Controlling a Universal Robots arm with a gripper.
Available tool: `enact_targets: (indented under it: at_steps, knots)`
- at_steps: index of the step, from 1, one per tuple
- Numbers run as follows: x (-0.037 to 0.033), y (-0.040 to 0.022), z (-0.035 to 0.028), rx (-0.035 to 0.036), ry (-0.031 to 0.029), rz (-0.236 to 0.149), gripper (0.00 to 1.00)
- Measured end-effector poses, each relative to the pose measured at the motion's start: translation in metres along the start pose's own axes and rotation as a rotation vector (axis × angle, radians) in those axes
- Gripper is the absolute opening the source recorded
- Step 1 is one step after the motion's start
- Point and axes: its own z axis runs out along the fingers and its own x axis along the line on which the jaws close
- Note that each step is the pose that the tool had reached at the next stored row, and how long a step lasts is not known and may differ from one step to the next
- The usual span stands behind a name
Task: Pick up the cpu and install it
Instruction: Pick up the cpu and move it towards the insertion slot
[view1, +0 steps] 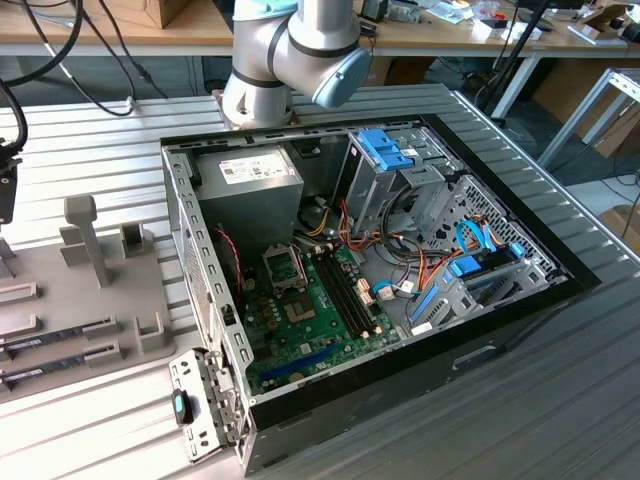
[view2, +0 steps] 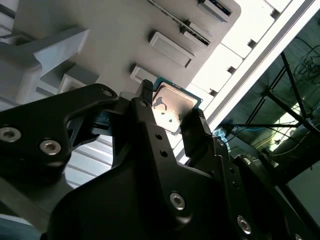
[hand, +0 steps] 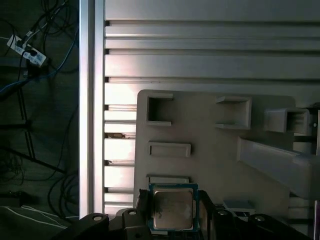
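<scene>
Table (view1: 560, 400) of ribbed silver metal under the whole lot. Parked on it, a big open black desktop computer case (view1: 500, 335), insides on show. Behind the case in the exterior view, a chunky grey robot arm (view1: 300, 45) with a light-blue joint cap.

Inside the case: boxy grey power supply (view1: 250, 185) in the corner nearest the arm, green motherboard (view1: 320, 320) lying flat on the case floor, then blue plastic drive brackets (view1: 385, 148) and a tangle of orange and blue cables toward the exterior view's right.

Over on the exterior view's left, just beside the case, a flat pale-grey plastic parts tray (view1: 110, 300) with raised posts and little pockets. Two long narrow dark memory sticks (view1: 60, 333) slotted into its near end.

Smallest bit last: cpu (hand: 172, 209), a small flat square chip with a silver metal top and green rim, over that grey tray in the first wrist view and well apart from the case. Jaws closed in around it, gripping it, black fingers (view2: 144, 115) hard against two opposite edges in the second wrist view, shiny top facing the camera. Lifted clear of the tray or still touching it? Lifted clear.
</scene>
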Motion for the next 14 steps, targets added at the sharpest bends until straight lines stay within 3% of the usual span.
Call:
enact_targets:
  at_steps: [14]
  knots:
    - [0.0002, -0.0007, -0.0143, 0.0, 0.0, 0.0, 0.47]
